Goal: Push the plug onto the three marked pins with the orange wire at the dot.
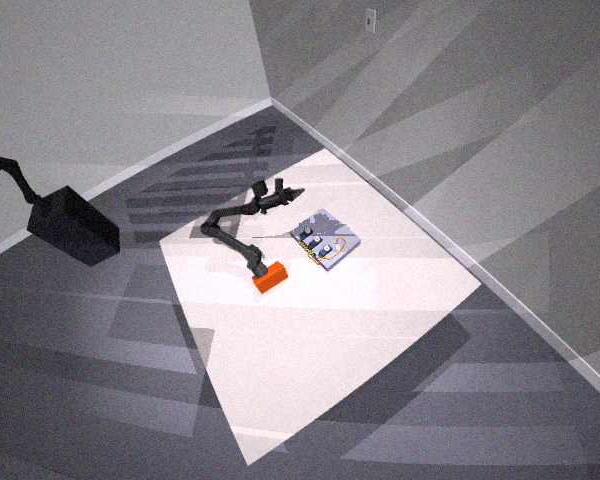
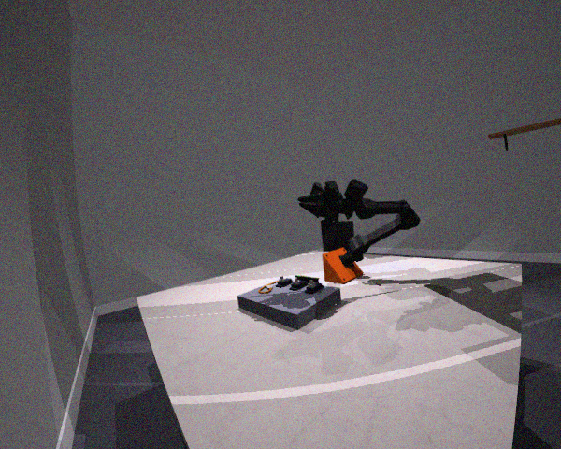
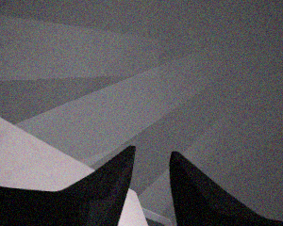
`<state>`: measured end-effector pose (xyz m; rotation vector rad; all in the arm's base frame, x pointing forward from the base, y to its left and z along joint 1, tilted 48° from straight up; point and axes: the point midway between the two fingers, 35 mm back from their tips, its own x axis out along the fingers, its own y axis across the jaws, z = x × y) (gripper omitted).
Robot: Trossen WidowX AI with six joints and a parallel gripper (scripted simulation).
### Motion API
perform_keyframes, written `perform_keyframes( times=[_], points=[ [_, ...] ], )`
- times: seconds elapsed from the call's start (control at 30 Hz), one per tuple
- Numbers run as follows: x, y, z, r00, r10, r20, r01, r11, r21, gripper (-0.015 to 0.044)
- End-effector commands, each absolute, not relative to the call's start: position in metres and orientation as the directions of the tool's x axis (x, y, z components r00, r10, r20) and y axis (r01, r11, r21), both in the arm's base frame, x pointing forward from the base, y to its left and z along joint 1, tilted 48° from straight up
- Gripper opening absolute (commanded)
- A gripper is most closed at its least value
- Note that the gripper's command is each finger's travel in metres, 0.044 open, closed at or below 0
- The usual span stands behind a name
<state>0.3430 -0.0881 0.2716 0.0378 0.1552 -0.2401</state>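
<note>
The grey-blue holder (image 1: pixel 353 241) (image 2: pixel 266 307) lies on the table with several small dark parts on top, a servo (image 1: pixel 325 250) among them. The orange lead (image 1: pixel 340 238) (image 2: pixel 266 292) loops over the holder and runs towards its pin edge. The row of pins (image 1: pixel 304 246) shows only as small yellowish marks along that edge. The plug, the dot and the single pins are too small to tell apart. My gripper (image 1: pixel 302 191) (image 2: pixel 299 199) (image 3: pixel 152 154) is open a little, with nothing between the fingertips. It hangs high above the table, clear of the holder.
The orange arm base (image 1: pixel 270 277) (image 2: pixel 339 266) stands on the pale table (image 1: pixel 310 356) (image 2: pixel 319 411) near the holder's pin edge. A black box with an arm (image 1: pixel 73 227) (image 2: pixel 338 234) on it stands beyond the table. The wrist view shows wall and table edge.
</note>
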Motion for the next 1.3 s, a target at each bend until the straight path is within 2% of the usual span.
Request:
perform_keyframes(
  times=[0.0, 0.33, 0.43, 0.87, 1.27],
  points=[
    [0.339, -0.066, 0.284, 0.977, -0.185, -0.107, 0.187, 0.982, 0.008, 0.0115],
    [0.319, -0.008, 0.323, 0.999, -0.024, 0.04, 0.024, 1.0, 0.001, 0.0115],
    [0.32, -0.001, 0.324, 0.999, 0.0, 0.036, 0.0, 1.0, 0.014, 0.0115],
    [0.361, -0.001, 0.288, 0.975, 0.056, -0.215, -0.012, 0.979, 0.202, 0.0115],
    [0.394, -0.002, 0.244, 0.887, 0.119, -0.446, 0.074, 0.917, 0.392, 0.0115]
  ],
)
